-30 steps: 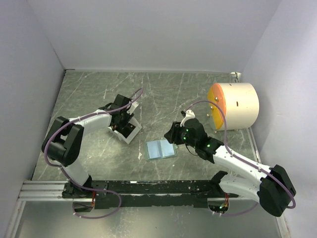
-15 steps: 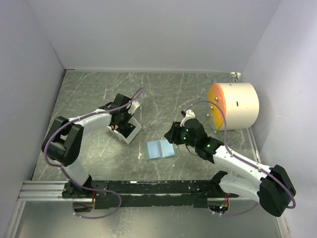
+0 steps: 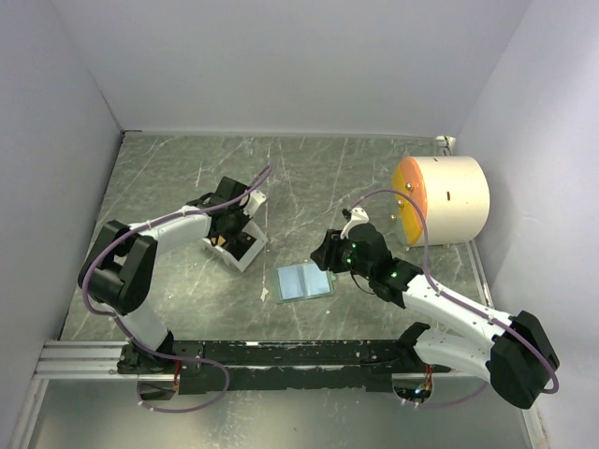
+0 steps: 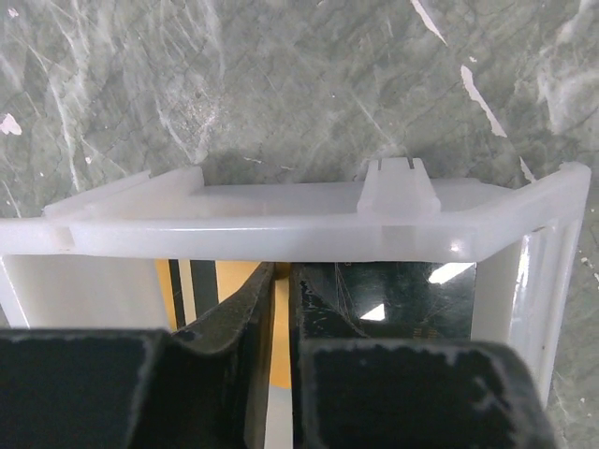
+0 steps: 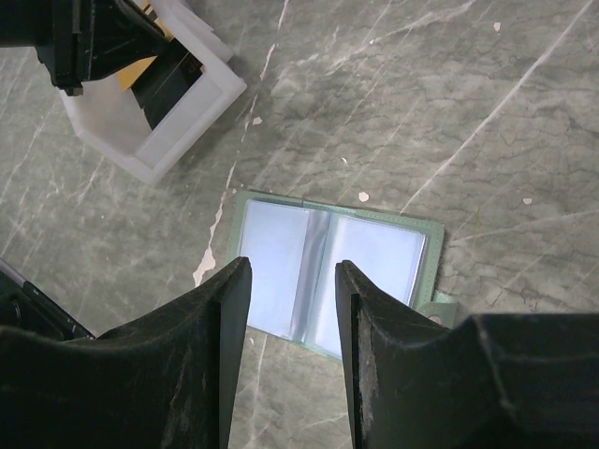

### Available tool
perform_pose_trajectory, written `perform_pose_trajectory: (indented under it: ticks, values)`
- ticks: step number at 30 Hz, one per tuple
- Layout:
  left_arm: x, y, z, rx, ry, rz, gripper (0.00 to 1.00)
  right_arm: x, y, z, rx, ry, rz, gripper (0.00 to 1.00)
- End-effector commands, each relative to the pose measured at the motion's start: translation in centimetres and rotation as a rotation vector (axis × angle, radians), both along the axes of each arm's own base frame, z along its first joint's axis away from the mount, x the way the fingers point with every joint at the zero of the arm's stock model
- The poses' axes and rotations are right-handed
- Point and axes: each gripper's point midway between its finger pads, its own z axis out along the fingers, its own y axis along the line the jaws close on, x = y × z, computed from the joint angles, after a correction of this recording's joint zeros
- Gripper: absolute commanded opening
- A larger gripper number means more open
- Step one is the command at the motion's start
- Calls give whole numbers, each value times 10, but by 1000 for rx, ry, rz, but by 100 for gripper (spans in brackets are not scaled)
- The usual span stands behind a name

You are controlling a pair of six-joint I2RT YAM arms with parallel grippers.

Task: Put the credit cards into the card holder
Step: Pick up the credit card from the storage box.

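Note:
The white tray (image 3: 247, 259) holds the credit cards: a yellow-orange one (image 4: 236, 277) and a glossy black one (image 4: 393, 285). My left gripper (image 4: 281, 281) reaches down into this tray (image 4: 281, 224), jaws almost together with a thin slit left between them. Orange card and tray floor show through the slit, and nothing shows inside it. The card holder (image 3: 304, 281) lies open and flat, light blue pockets up, sage-green rim and snap tab. My right gripper (image 5: 292, 271) hovers open over the holder (image 5: 384, 253), apart from it and holding nothing.
A cream cylinder with an orange face (image 3: 440, 198) stands at the back right. Pale walls close in the marbled green table on three sides. A black rail (image 3: 281, 354) runs along the near edge by the arm bases.
The left jaws have narrowed from well apart to a thin slit inside the tray. The left arm has barely shifted, and the right arm and card holder have not moved.

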Motion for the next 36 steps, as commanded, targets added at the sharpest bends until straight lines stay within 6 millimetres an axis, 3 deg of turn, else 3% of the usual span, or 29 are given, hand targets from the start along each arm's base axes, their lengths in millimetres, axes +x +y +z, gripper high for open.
perform_pose_trajectory:
  ticks: [1, 3, 12, 20, 29, 36]
  values:
    - [3, -2, 15, -5, -31, 1, 14, 4, 3, 15, 30, -32, -5, 41]
    - [6, -1, 22, -1, -54, 8, 7, 4, 3, 15, 32, -33, -6, 42]
    - [16, 21, 67, 77, -194, 120, 7, 4, 5, 15, 41, -29, 1, 41]
    - [24, 19, 97, 37, -283, 139, 7, 3, 5, 15, 50, -28, -1, 41]
    - [21, 11, 97, -4, -239, 141, 7, 3, 12, 14, 63, -21, 25, 41]
    - [7, 0, 92, -87, -180, 144, 7, 12, 46, 35, 156, -20, 108, 41]
